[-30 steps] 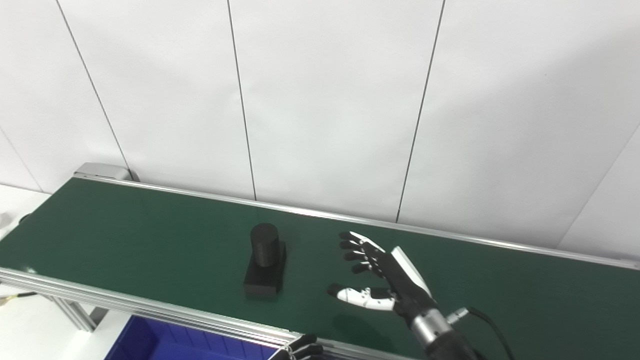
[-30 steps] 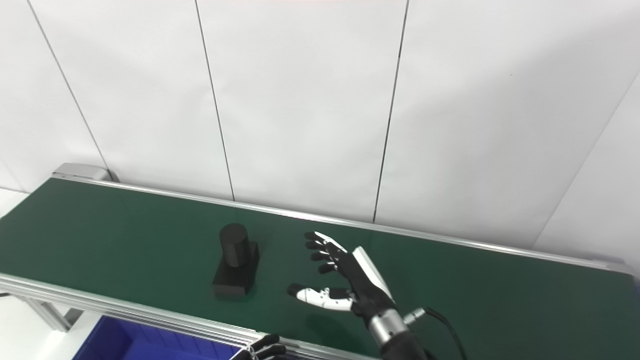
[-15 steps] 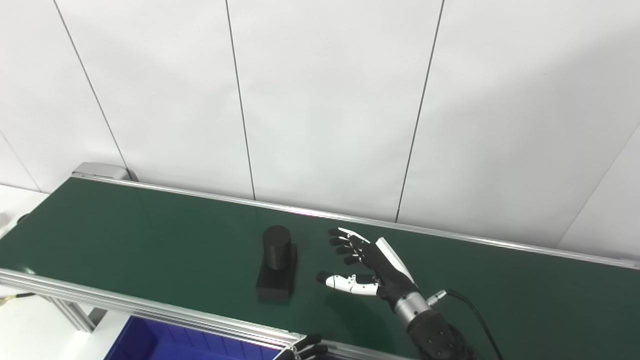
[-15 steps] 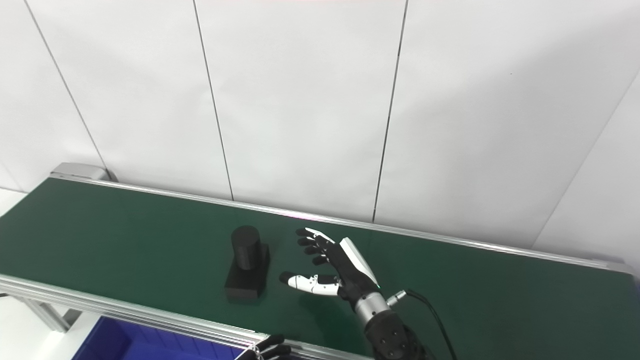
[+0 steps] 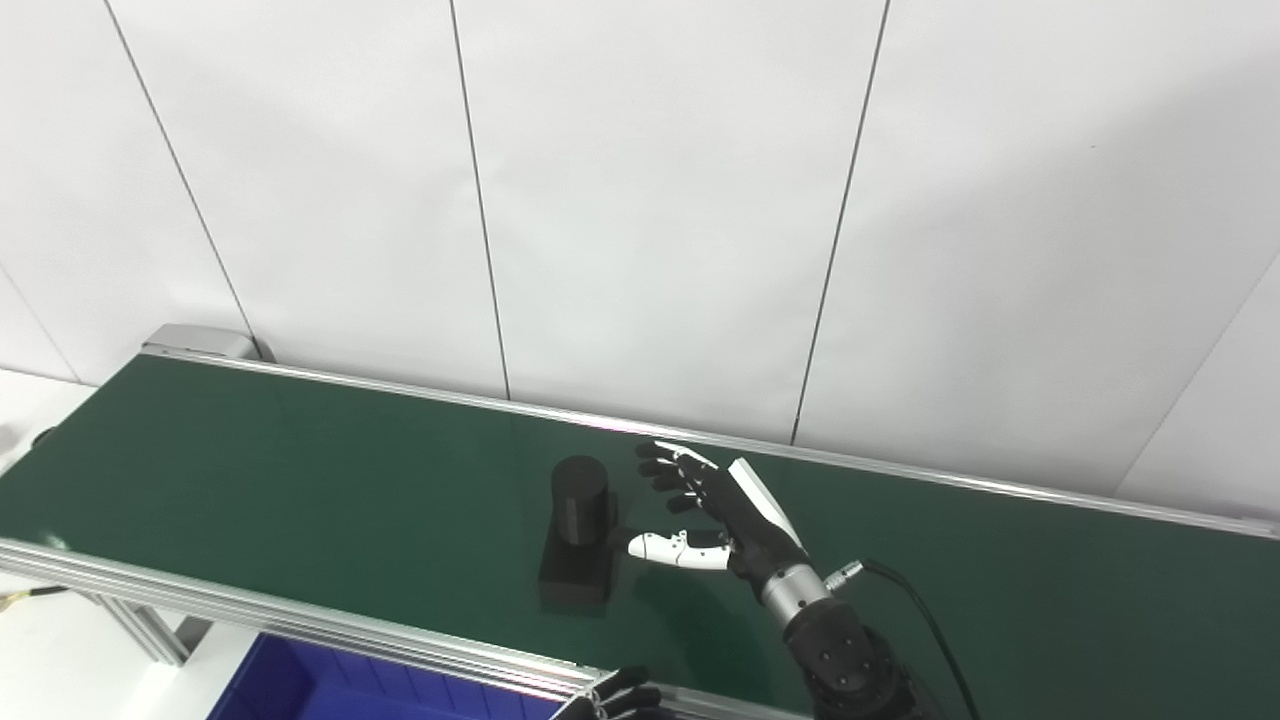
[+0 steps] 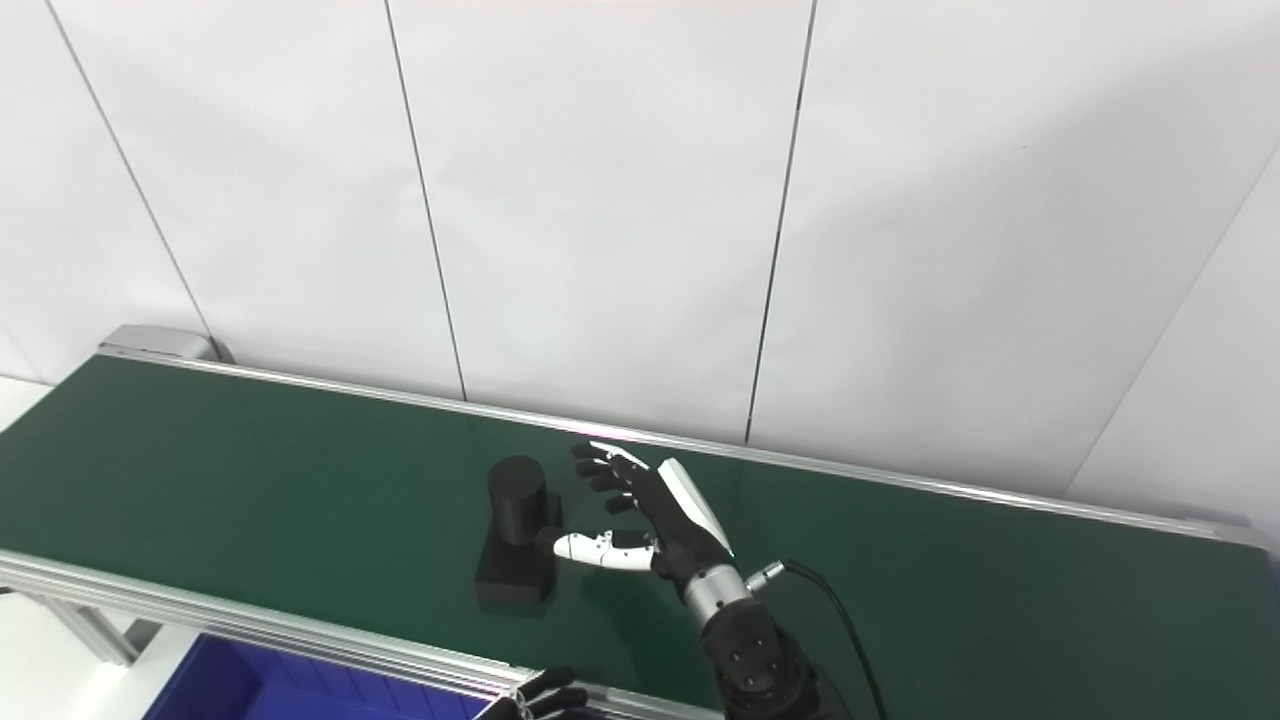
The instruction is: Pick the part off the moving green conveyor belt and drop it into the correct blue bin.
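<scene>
Green belt (image 5: 300, 480): one part (image 5: 577, 535), one hand (image 5: 715, 510).

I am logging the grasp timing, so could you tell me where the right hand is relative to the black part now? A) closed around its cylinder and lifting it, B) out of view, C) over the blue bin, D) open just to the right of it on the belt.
D: the right hand is open, fingers spread, right beside the black part, which stands on the green belt, not lifted.

right hand (image 5: 730, 510): black, white thumb (silver wrist) | black cable (image 5: 925, 625)
</scene>
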